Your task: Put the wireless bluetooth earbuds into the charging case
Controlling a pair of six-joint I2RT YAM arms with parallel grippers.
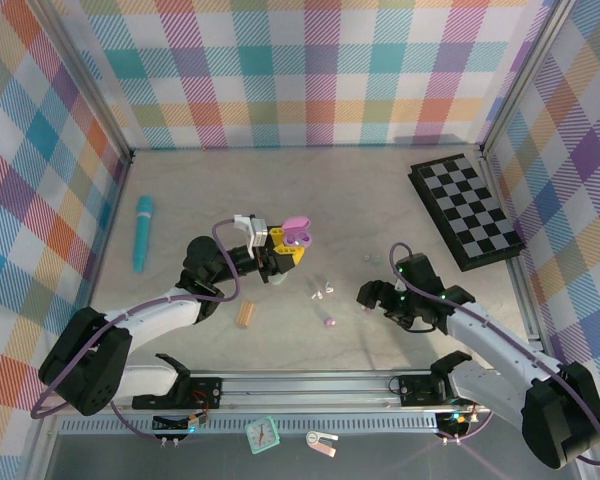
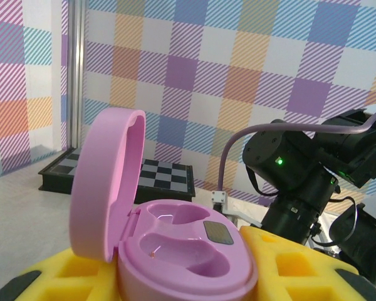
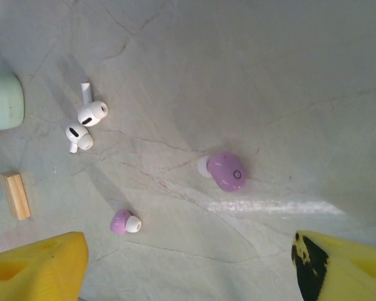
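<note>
The left gripper (image 1: 283,250) is clamped on one purple case (image 2: 188,251), which sits between its yellow fingers (image 2: 288,269). The lid stands open and upright on the left-finger side, and the two wells face up, both empty. The case's long axis runs along the fingers.

The right gripper (image 3: 188,269) hangs over the table with its jaws spread wide and nothing between them. Four earbuds lie loose on the table beneath it. Two purple earbuds (image 3: 225,171) lie in line with the gap between the fingers: the nearer one (image 3: 124,222) has its white tip toward the right finger, and the farther one has its tip toward the left. Two white earbuds (image 3: 92,113) lie beyond the left finger, side by side, one stem pointing away from the gripper and the other (image 3: 79,137) angled back toward it. One green case (image 3: 3,100) and one wooden block (image 3: 15,195) lie farther out on that same side.
</note>
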